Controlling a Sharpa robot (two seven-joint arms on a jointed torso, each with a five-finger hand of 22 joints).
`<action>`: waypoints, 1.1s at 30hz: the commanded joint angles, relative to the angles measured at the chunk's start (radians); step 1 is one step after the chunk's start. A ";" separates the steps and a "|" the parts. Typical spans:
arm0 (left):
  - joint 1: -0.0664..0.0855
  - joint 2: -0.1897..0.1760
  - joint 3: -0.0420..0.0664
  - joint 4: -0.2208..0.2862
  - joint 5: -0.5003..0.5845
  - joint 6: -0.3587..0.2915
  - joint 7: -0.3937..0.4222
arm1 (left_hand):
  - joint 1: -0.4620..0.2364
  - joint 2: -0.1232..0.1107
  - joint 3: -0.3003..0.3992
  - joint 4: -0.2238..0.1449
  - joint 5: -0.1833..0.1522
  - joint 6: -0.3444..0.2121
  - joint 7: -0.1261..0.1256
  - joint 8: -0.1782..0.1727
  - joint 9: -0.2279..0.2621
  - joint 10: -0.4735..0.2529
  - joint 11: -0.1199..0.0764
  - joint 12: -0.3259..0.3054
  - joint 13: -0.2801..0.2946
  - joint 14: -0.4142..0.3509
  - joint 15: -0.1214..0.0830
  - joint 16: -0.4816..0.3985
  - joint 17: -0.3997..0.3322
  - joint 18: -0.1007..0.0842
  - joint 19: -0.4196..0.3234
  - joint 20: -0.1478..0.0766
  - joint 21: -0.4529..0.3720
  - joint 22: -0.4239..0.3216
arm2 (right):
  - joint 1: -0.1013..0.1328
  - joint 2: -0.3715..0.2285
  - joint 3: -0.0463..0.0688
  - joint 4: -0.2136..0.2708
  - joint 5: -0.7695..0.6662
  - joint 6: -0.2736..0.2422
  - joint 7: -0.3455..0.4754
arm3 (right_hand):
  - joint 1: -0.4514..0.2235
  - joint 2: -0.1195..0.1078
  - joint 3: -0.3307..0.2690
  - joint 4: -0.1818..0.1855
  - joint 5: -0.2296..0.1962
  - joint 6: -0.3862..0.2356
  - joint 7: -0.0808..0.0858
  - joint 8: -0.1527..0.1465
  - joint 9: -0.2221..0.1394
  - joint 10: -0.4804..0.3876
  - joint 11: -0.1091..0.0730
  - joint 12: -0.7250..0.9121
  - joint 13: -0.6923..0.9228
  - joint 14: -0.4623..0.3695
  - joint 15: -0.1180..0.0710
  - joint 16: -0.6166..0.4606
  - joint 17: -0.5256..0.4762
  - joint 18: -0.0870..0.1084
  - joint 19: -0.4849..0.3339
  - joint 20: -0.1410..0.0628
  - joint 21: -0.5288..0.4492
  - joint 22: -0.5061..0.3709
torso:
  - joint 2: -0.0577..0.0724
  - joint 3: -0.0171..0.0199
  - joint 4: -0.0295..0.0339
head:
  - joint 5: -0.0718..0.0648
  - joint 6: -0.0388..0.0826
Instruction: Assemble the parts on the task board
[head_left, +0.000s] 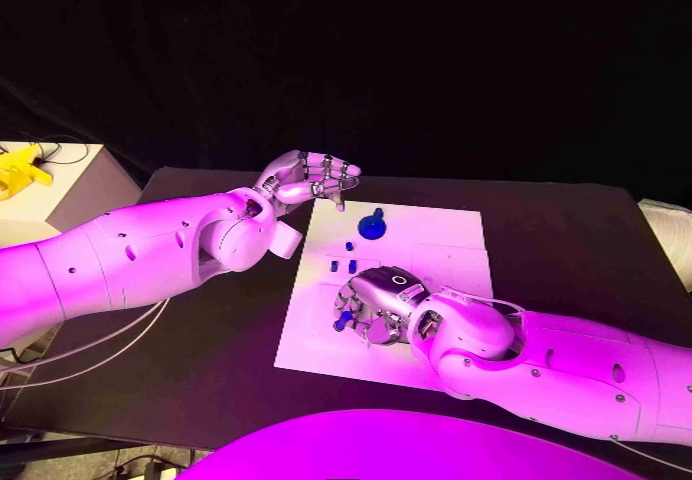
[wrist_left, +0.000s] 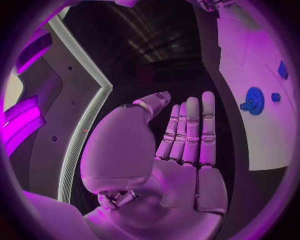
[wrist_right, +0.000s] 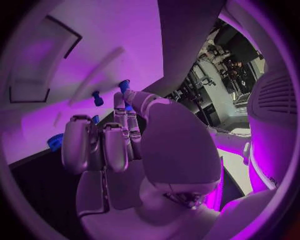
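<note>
R hand (head_left: 378, 305) is held above the task board (head_left: 447, 235) near its front-left part, fingers (wrist_right: 100, 145) curled over a small blue part (head_left: 342, 323); can't tell if it's actually gripped. Blue pegs (head_left: 342, 266) stand just beyond the fingers, round blue part (head_left: 372, 226) farther back. L hand (head_left: 307, 180) hovers off the board's far-left corner, fingers (wrist_left: 190, 130) straight, holding nothing. R hand is nearer the pegs.

Right hand (wrist_right: 119, 145) over task board (wrist_right: 94, 55), fingers curled; small blue parts (wrist_right: 97, 98) beside fingertips.
</note>
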 joint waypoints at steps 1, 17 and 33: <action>0.000 0.001 0.001 0.001 0.006 0.017 0.010 | 0.004 0.006 -0.007 0.001 0.000 -0.003 -0.005 0.004 -0.002 -0.006 0.000 -0.001 -0.001 0.002 0.007 -0.006 -0.002 0.015 0.007 0.003 -0.003 -0.001 | -0.001 -0.002 0.000 0.002 -0.033 -0.005 -0.029 | -0.001 0.013 0.004 0.000 0.006 0.001 0.008 0.043 0.110 0.000 -0.004 -0.005 0.002 0.026 -0.005 -0.004 -0.001 -0.016 0.046 -0.009 0.000 0.174 | 0.000 0.0003 -0.0005 | 0.002 0.000; 0.000 0.004 0.001 -0.001 0.006 0.020 0.006 | 0.002 0.007 -0.008 0.003 0.000 -0.003 -0.005 0.004 -0.002 -0.007 0.000 0.000 -0.002 0.002 0.007 -0.006 -0.002 0.014 0.008 0.003 -0.004 -0.002 | -0.007 0.013 0.000 -0.019 -0.012 0.090 0.013 | -0.013 0.014 0.006 -0.007 -0.005 -0.004 0.010 0.045 0.117 -0.002 -0.002 -0.014 0.003 0.023 -0.004 -0.010 -0.011 -0.012 0.041 -0.008 -0.020 0.169 | 0.000 0.0006 -0.0004 | 0.001 0.000; 0.000 0.005 0.001 -0.001 0.006 0.021 0.004 | 0.002 0.007 -0.008 0.003 0.000 -0.003 -0.005 0.004 -0.002 -0.007 0.000 0.000 -0.002 0.002 0.007 -0.006 -0.002 0.014 0.008 0.003 -0.004 -0.002 | -0.012 0.034 -0.003 -0.033 0.014 0.067 0.020 | -0.108 -0.054 -0.064 0.005 0.043 -0.080 0.037 -0.009 0.105 -0.058 0.027 -0.051 0.003 0.001 0.021 -0.041 -0.066 0.003 0.013 0.011 -0.128 0.141 | 0.000 -0.0003 -0.0009 | 0.006 0.000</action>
